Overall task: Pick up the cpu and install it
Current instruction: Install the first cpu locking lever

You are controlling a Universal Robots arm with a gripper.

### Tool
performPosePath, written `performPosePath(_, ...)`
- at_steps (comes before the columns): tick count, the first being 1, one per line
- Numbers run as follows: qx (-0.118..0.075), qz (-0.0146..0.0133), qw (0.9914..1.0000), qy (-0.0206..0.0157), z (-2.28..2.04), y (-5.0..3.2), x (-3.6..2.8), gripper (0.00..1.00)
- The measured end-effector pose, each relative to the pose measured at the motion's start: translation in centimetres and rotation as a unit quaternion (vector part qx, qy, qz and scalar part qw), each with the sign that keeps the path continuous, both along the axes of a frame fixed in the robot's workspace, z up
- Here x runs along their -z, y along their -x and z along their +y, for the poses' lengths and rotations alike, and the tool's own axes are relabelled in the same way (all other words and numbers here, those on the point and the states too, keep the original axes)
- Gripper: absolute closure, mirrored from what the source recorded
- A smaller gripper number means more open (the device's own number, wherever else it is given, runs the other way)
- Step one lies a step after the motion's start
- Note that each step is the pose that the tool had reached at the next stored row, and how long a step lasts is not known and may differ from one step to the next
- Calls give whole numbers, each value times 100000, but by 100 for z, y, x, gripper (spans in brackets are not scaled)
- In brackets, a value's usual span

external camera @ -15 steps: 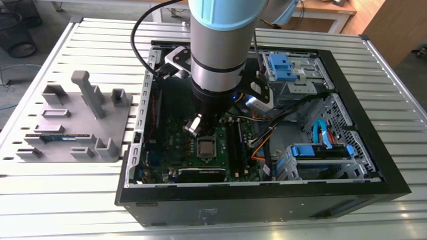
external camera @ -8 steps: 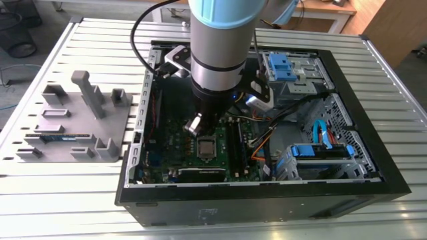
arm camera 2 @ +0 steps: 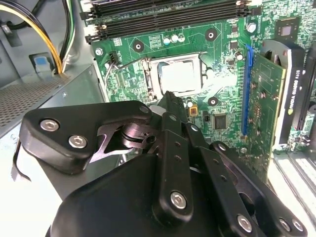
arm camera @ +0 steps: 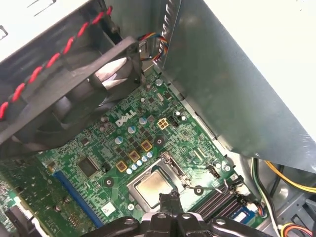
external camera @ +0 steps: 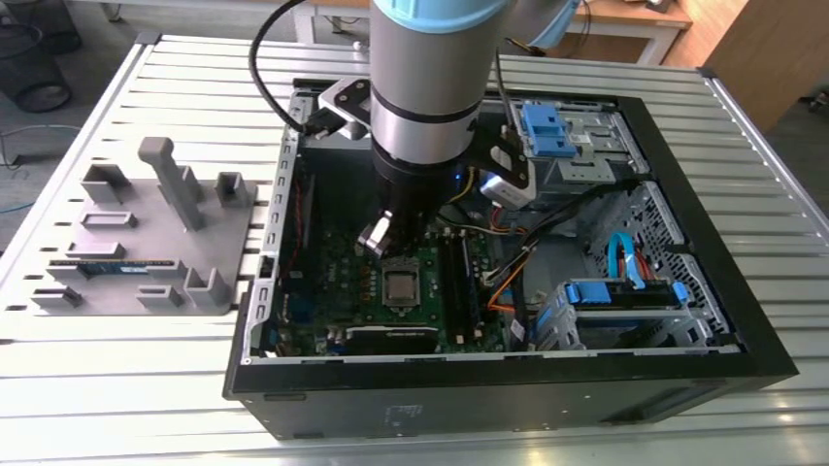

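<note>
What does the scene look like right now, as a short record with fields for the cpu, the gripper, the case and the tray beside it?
cpu: silver square lying flat in the motherboard socket, seen in both wrist views
gripper: just above the cpu, nothing seen in it
case: open black computer case on a slatted table
tray: grey fixture at the exterior view's left, memory stick on it

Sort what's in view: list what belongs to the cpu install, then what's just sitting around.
Belongs to the job:
- cpu, lying in the motherboard socket
- gripper, just above the cpu in both wrist views

Just lying about:
- memory stick on the grey fixture
- graphics card
- case fan
</note>
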State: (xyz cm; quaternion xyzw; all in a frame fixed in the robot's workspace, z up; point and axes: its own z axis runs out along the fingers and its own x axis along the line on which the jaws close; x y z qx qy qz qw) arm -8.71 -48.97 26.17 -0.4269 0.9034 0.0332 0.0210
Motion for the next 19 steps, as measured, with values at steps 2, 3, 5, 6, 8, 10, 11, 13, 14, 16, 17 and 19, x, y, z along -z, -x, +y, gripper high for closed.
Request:
performPosePath(2, 0, -1, 100000, -1, 0, 0, -29, 89)
performPosePath(3, 0, 0, 100000, -2, 0, 0, -39, 89)
performPosePath(5, -6, -9, 100000, -22, 2, -1, -40, 89)
performPosePath(6, -7, -6, 100000, -14, 6, -1, -41, 89)
performPosePath(8, 2, -3, 100000, -7, 22, 0, -42, 89)
performPosePath(10, -2, -2, 100000, -4, 44, 0, -42, 89)
performPosePath(11, -1, 1, 100000, -2, 56, 0, -42, 89)
performPosePath(13, -2, 0, 100000, -4, 84, -1, -42, 89)
performPosePath(14, -2, -1, 100000, -6, 99, -2, -42, 89)
performPosePath(16, -5, -2, 100000, -6, 124, -4, -42, 89)
performPosePath(17, -1, 0, 100000, -6, 136, -6, -42, 89)
performPosePath(19, -1, -1, 100000, -4, 161, -10, -42, 89)
